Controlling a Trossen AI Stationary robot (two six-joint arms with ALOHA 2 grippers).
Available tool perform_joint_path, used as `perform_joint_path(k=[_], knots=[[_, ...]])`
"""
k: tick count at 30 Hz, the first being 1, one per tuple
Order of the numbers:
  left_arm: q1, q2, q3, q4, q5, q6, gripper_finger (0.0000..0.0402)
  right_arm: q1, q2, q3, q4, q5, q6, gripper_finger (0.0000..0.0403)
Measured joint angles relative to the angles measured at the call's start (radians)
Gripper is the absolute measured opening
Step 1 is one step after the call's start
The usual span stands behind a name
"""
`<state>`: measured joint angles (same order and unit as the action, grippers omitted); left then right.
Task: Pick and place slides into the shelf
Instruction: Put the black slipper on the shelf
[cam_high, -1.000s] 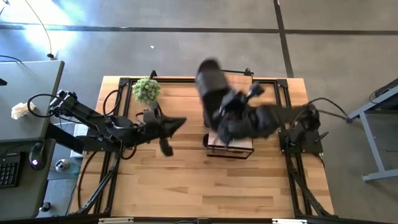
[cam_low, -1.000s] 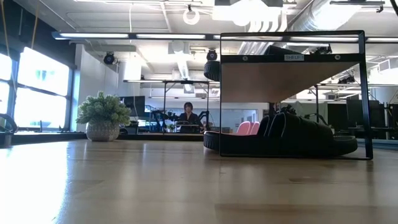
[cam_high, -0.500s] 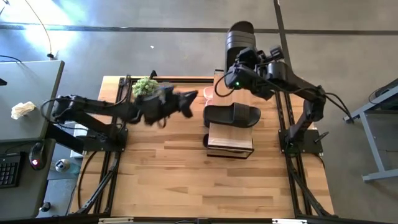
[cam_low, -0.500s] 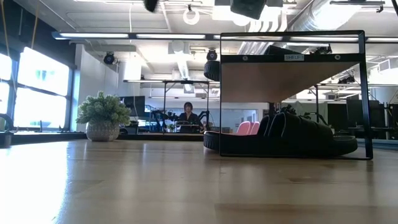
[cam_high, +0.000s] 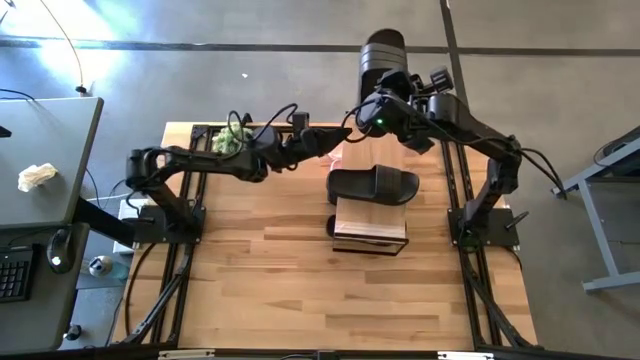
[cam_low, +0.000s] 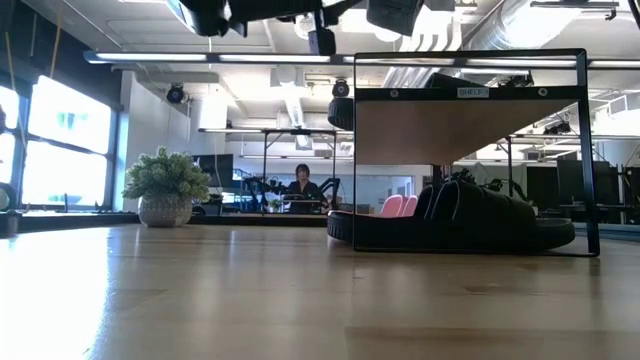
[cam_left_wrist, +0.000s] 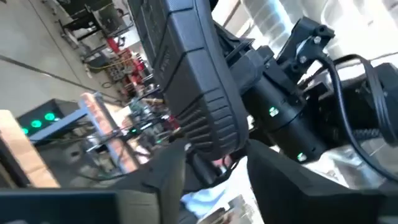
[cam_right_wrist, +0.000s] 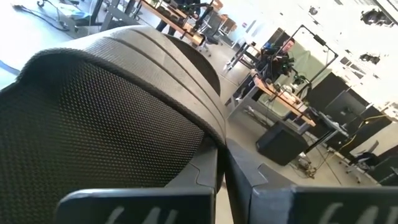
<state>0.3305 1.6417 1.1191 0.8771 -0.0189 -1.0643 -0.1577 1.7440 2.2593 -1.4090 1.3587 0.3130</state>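
My right gripper (cam_high: 378, 112) is shut on a black slide (cam_high: 385, 58), held high over the table's far edge. My left gripper (cam_left_wrist: 217, 171) is open beside it. Its fingers stand either side of that slide's lower end (cam_left_wrist: 214, 140), below the ridged sole (cam_left_wrist: 186, 74); whether they touch it I cannot tell. The shelf (cam_high: 370, 225) stands right of the table's middle. Another black slide (cam_high: 372, 185) lies on its sole at the shelf's near side, seen under the plank (cam_low: 465, 130) in the low view. A pale pink slide (cam_low: 395, 207) rests behind it. My right gripper pinches the black slide's wide ribbed strap (cam_right_wrist: 205, 124) at its edge between the two fingers. One finger (cam_right_wrist: 186, 180) is toward the mesh lining, the other on the ribbed outside. The slide is lifted clear, stood on end, its toe pointing away beyond the far edge.
A small potted plant (cam_high: 232, 140) stands at the far left of the table, close under my left arm. The black frame rails (cam_high: 185, 250) run along the table's left and right sides. Bare wood (cam_high: 300, 290) lies near the front edge.
My right gripper has swung from above the shelf toward the far edge and up, carrying the black slide clear; in the last half second it kept almost still. My left gripper has reached from the table's left toward the far right, rolling over, up to the held slide.
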Motion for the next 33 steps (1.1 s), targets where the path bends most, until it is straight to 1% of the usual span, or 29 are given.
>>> perform_joint_path(k=[5,10,13,20,25,29,33], knots=[[-0.004,0.024,0.000,0.052,-0.026,-0.044,0.0205,0.000,0.032,-0.001,0.000,0.000,-0.008,0.0000],[-0.003,0.026,0.000,0.044,-0.030,-0.045,0.0224,-0.001,0.075,-0.001,-0.001,0.013,-0.026,0.0000],[-0.003,0.026,0.000,0.043,-0.038,-0.047,0.0224,-0.001,0.084,-0.001,0.003,0.021,-0.026,0.0000],[-0.003,0.026,-0.001,0.025,-0.056,-0.046,0.0208,0.001,0.087,-0.001,0.024,0.004,-0.020,0.0000],[-0.004,0.026,0.000,-0.021,-0.069,-0.043,0.0198,0.001,0.088,-0.001,0.024,-0.006,-0.018,0.0000],[-0.004,0.025,0.000,-0.043,-0.113,-0.040,0.0193,0.001,0.088,-0.001,0.023,-0.007,-0.021,0.0000],[-0.004,0.025,0.000,-0.049,-0.124,-0.019,0.0194,0.003,0.088,-0.001,0.023,-0.008,-0.023,0.0000]])
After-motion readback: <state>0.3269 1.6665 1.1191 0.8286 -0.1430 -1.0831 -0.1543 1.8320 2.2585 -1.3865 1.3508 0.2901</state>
